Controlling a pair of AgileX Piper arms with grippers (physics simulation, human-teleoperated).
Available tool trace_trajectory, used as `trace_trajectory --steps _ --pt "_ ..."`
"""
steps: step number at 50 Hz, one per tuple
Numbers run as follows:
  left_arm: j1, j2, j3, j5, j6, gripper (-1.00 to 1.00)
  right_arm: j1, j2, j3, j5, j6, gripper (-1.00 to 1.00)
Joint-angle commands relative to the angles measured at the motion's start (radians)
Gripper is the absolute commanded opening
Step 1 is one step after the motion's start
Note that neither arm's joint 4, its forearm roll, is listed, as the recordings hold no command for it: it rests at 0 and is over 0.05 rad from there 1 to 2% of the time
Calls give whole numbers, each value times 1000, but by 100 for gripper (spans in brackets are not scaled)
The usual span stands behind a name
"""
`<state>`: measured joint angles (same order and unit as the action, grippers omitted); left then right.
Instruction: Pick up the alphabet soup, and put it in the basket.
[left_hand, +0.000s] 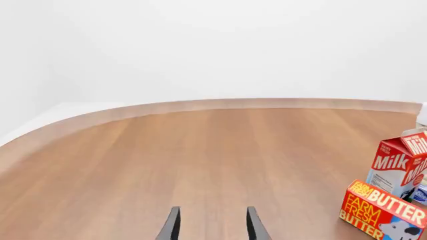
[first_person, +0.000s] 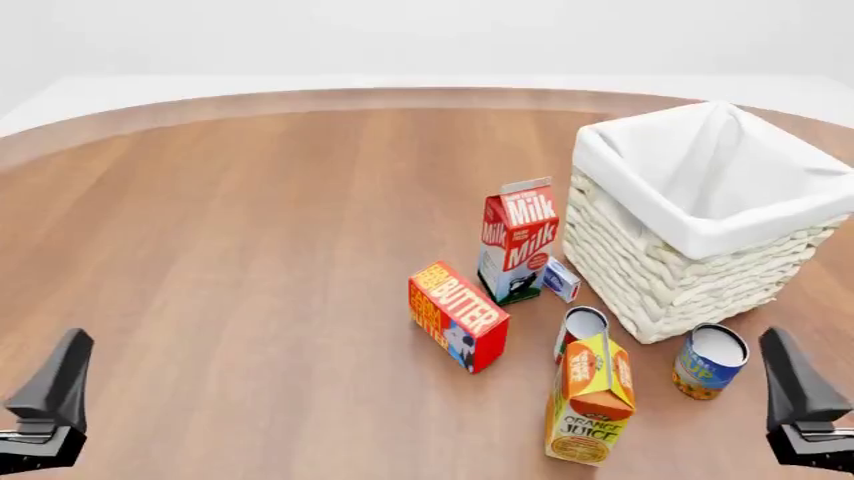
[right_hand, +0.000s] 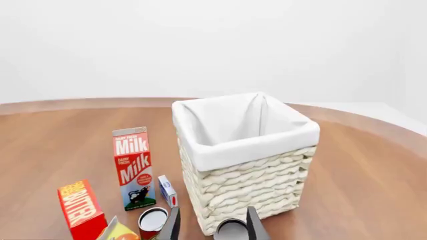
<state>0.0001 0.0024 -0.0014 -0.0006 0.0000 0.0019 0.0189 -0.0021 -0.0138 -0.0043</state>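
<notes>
The alphabet soup (first_person: 709, 362), a short can with a blue and orange label and a pale top, stands upright just in front of the basket (first_person: 667, 270). The basket is tall white wicker with a white cloth liner. In the right wrist view only the can's pale top (right_hand: 230, 230) shows at the lower edge, below the basket wall (right_hand: 247, 185). My right gripper (first_person: 790, 385) (right_hand: 213, 226) hangs open to the right of the can, apart from it. At the near left my left gripper (first_person: 60, 385) (left_hand: 213, 226) is open and holds nothing.
A milk carton (first_person: 518, 243), a butter box (first_person: 458, 315) and a small box (first_person: 561, 280) stand left of the basket. A red-and-white can (first_person: 582, 330) and an orange juice carton (first_person: 590, 400) crowd the soup's left side. The table's curved far edge (first_person: 400, 98) runs behind.
</notes>
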Motion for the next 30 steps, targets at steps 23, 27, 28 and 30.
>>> trace_trajectory --steps 23,27,28,30 --pt "0 5 -3 -1 0 100 -2 96 -144 100 -93 100" --pt "0 5 -3 -1 0 100 6 110 -147 108 -96 100" --pt "0 5 -3 -1 0 100 6 113 -148 110 -97 100" --pt "0 5 -3 -1 0 100 4 121 -149 112 -96 100"
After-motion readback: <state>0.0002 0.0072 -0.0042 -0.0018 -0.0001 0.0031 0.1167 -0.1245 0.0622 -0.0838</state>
